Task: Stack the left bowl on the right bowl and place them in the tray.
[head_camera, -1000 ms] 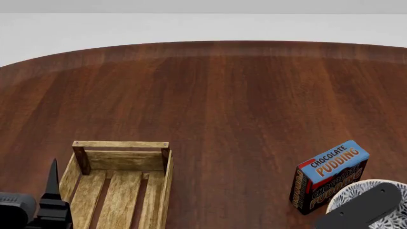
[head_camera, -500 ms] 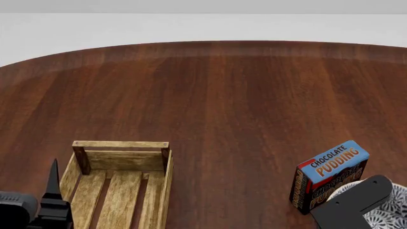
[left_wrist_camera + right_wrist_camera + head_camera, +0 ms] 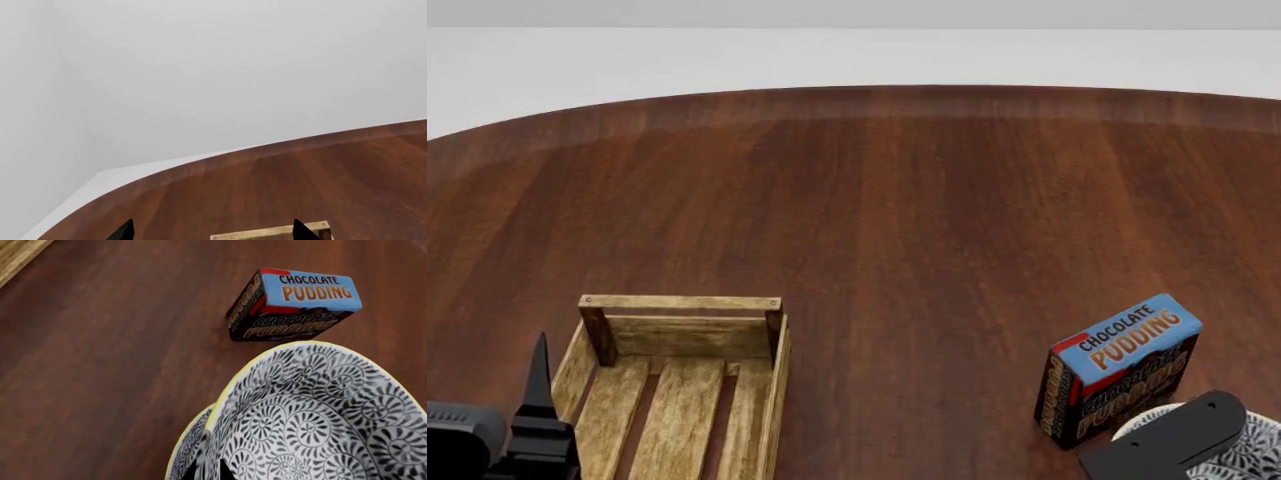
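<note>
Two bowls (image 3: 313,425) nested, one inside other: white with dense black floral-swirl pattern, yellow rims. They sit at desk's (image 3: 908,220) near right edge, just beside chocolate pudding box (image 3: 1118,366).

Right end effector (image 3: 205,471) clenched on bowl rim, tips close together at its wall.

Tray (image 3: 681,385): light wood, slatted floor, low plank sides, corner posts; near left, well apart from bowls.

Left end effector (image 3: 212,231) released, tips spread wide, by tray's left side.
</note>
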Controlling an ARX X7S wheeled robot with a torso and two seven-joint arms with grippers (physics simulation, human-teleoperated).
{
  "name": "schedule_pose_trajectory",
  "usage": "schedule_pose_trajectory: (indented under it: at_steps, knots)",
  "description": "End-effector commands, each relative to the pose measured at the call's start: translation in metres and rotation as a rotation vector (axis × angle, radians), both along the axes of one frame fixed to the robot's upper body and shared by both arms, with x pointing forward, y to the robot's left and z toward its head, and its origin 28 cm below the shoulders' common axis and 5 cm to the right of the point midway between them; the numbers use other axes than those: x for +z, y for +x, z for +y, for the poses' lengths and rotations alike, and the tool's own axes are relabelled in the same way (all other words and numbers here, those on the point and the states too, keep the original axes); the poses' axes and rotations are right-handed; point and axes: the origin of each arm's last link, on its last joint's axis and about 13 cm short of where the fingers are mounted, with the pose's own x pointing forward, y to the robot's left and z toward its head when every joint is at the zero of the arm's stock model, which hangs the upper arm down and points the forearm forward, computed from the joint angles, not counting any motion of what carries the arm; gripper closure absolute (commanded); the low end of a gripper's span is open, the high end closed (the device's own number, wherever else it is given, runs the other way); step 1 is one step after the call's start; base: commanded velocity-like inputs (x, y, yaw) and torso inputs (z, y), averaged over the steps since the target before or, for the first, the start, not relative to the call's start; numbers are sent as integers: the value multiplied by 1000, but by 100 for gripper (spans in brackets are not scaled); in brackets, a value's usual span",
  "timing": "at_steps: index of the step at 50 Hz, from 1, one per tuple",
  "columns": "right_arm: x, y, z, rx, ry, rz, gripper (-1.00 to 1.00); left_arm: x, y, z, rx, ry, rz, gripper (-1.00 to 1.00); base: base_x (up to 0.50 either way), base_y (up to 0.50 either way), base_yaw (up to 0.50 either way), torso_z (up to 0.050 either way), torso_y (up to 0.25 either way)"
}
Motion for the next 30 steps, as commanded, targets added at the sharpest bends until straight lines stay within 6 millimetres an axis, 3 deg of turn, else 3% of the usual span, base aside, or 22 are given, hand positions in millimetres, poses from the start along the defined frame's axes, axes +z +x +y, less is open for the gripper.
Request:
schedule_pose_trajectory:
  at_steps: [1,24,25,30]
  knots:
    - [-6,-1,-3,-18,-6,-14,100,-1,-1,0,0,2,1,-100,0,0,0,0,0]
    - [-9,-1,-8,-45,-1,-9,100,-1,-1,0,4,3,2,-100,0,0,0,0,0]
    - [-9,-1,-8,-41,-6,-12,-100,-1,-1,0,3,4,2,-100,0,0,0,0,0]
    - [-7,-1,-6,-42,-7,-11,-100,-2,-1,0,4,3,2,-100,0,0,0,0,0]
